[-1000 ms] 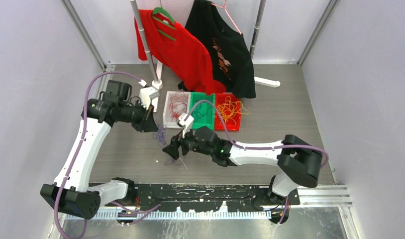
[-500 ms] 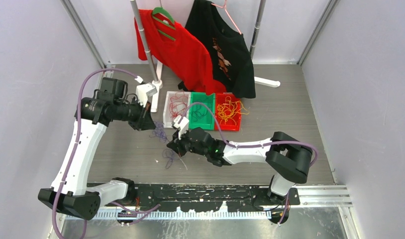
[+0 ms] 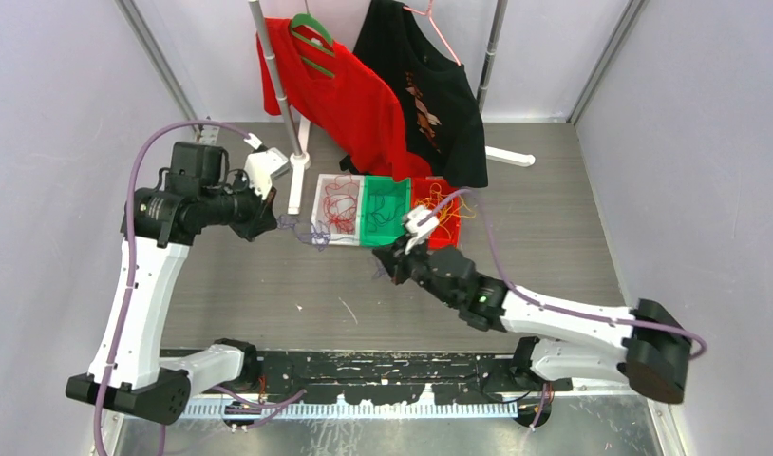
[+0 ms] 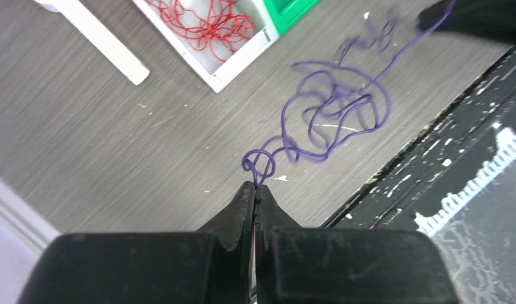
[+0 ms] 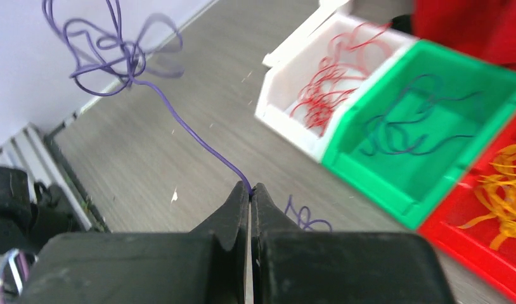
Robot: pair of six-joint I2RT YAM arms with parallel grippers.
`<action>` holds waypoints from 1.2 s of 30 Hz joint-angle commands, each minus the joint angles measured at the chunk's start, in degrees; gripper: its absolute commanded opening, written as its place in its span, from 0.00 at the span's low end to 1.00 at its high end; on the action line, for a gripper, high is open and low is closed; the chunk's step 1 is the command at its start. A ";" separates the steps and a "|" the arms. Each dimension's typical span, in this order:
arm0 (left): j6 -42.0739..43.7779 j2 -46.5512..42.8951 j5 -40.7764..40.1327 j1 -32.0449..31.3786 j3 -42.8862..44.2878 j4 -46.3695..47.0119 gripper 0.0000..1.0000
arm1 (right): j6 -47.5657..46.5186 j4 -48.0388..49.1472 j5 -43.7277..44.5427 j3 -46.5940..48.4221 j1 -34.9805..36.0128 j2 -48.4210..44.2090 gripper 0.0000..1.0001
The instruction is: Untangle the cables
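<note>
A tangle of dark purple cables [image 3: 307, 231] hangs in the air between my two grippers. My left gripper [image 3: 271, 220] is shut on one looped end [image 4: 260, 166], and the knot [image 4: 331, 107] hangs beyond its tips. My right gripper [image 3: 383, 262] is shut on a single purple strand [image 5: 192, 136] that leads up to the knot [image 5: 113, 54]. A short purple curl [image 5: 306, 218] hangs in the air just under the right fingers. Red cables [image 3: 337, 201] fill the white bin, dark ones [image 5: 407, 123] the green bin, and yellow-orange ones [image 3: 438, 209] the red bin.
The white bin [image 3: 318, 226], green bin [image 3: 367, 237] and red bin [image 3: 430, 243] stand side by side mid-table, just behind my right gripper. A clothes rack with a red shirt [image 3: 340, 95] and a black shirt [image 3: 430, 90] stands at the back, with a white foot [image 3: 293, 195] near my left gripper.
My right gripper shut on a purple strand and carried it right, towards the bins. My left gripper drew back to the left, lifting the tangle off the table and stretching it out.
</note>
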 commanded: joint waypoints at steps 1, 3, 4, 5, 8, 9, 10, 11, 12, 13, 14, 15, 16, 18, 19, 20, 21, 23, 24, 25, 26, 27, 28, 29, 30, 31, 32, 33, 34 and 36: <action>5.09 -2.44 -5.53 0.28 -1.68 1.04 0.00 | 2.47 -5.67 6.87 -0.74 -3.46 -10.71 0.01; 6.24 -3.37 -6.80 0.32 -4.83 2.24 0.00 | 3.50 -8.22 6.95 -0.38 -5.54 -16.12 0.01; 6.73 -3.97 -7.36 0.34 -6.78 3.06 0.00 | 3.94 -9.76 6.76 0.23 -6.51 -18.03 0.01; 7.19 -4.51 -7.73 0.34 -8.80 3.82 0.00 | 4.15 -11.27 6.46 0.89 -7.62 -19.68 0.01; 8.90 -6.51 -6.28 0.36 -15.19 5.68 0.00 | 4.10 -15.26 4.57 3.46 -9.01 -22.75 0.01; 8.97 -7.43 -5.69 0.31 -17.65 6.40 0.00 | 4.12 -16.45 4.49 4.38 -9.13 -23.18 0.01; 8.87 -8.03 -5.37 0.30 -20.55 7.62 0.00 | 3.81 -17.45 1.60 5.27 -9.23 -23.21 0.01; 8.83 -8.33 -4.70 0.30 -22.40 8.12 0.00 | 3.63 -18.57 -0.54 6.33 -9.28 -22.94 0.01; 9.00 -8.44 -3.03 0.30 -23.54 8.04 0.01 | 3.48 -19.81 -2.67 7.44 -9.26 -22.35 0.01; 8.95 -8.49 0.34 0.33 -23.95 7.65 0.09 | 3.39 -22.03 -5.96 8.92 -9.26 -21.31 0.01; 8.42 -8.42 3.35 0.31 -23.92 7.25 0.21 | 3.40 -23.78 -8.00 10.57 -9.24 -20.19 0.01; 7.51 -8.49 6.18 0.30 -23.51 7.07 0.34 | 3.47 -25.27 -10.34 11.87 -9.24 -18.96 0.01; 6.64 -8.62 8.68 0.32 -22.87 7.09 0.46 | 3.39 -26.39 -13.15 13.17 -9.27 -17.90 0.01; 6.02 -8.84 13.08 0.34 -21.05 7.19 0.60 | 3.67 -27.64 -19.05 15.28 -9.28 -15.82 0.01; 5.89 -8.93 15.16 0.31 -20.03 7.23 0.65 | 3.68 -28.15 -21.86 16.25 -9.25 -14.73 0.01; 5.83 -8.96 16.99 0.26 -18.95 7.16 0.70 | 4.01 -28.49 -24.45 17.22 -9.27 -13.48 0.01; 5.90 -8.87 18.84 0.26 -17.83 6.81 0.73 | 4.50 -28.90 -27.15 18.29 -9.29 -11.83 0.01; 6.71 -8.68 23.20 0.17 -15.45 5.43 0.82 | 5.64 -29.11 -31.63 20.27 -9.24 -8.98 0.01; 7.47 -8.65 25.46 0.08 -14.52 4.78 0.85 | 6.34 -28.48 -34.27 20.92 -9.20 -7.62 0.01; 8.18 -8.71 27.09 -0.15 -13.88 4.37 0.86 | 7.49 -27.41 -36.77 21.21 -9.25 -6.10 0.01; 8.95 -8.81 28.27 -0.43 -13.57 4.61 0.87 | 8.86 -25.86 -39.51 21.66 -9.24 -4.60 0.01; 9.47 -9.09 29.09 -0.64 -13.49 5.02 0.87 | 10.11 -24.75 -41.92 22.19 -9.24 -3.11 0.01; 10.15 -9.34 29.74 -0.75 -13.55 5.31 0.87 | 11.46 -23.73 -43.94 22.72 -9.16 -1.54 0.01; 10.41 -9.50 30.22 -0.83 -13.86 5.74 0.87 | 12.68 -22.87 -45.58 23.16 -9.09 -0.13 0.01; 10.51 -9.66 30.75 -0.84 -14.19 6.18 0.87 | 13.76 -22.08 -46.70 23.98 -8.98 1.31 0.01; 10.58 -9.80 31.43 -0.82 -14.63 6.59 0.87 | 14.42 -21.59 -47.72 24.62 -8.74 2.52 0.01; 10.50 -9.94 32.33 -0.92 -14.84 6.90 0.87 | 14.74 -21.34 -48.45 25.32 -8.40 3.67 0.01; 10.22 -10.05 33.23 -0.95 -15.09 7.41 0.86 | 14.80 -21.30 -49.04 26.03 -7.97 4.82 0.01; 9.64 -10.15 33.86 -1.00 -15.54 8.10 0.85 | 14.75 -21.29 -49.88 26.77 -7.42 5.77 0.01; 8.71 -10.36 34.59 -1.30 -16.74 10.23 0.83 | 15.00 -21.29 -50.87 28.10 -6.70 7.70 0.01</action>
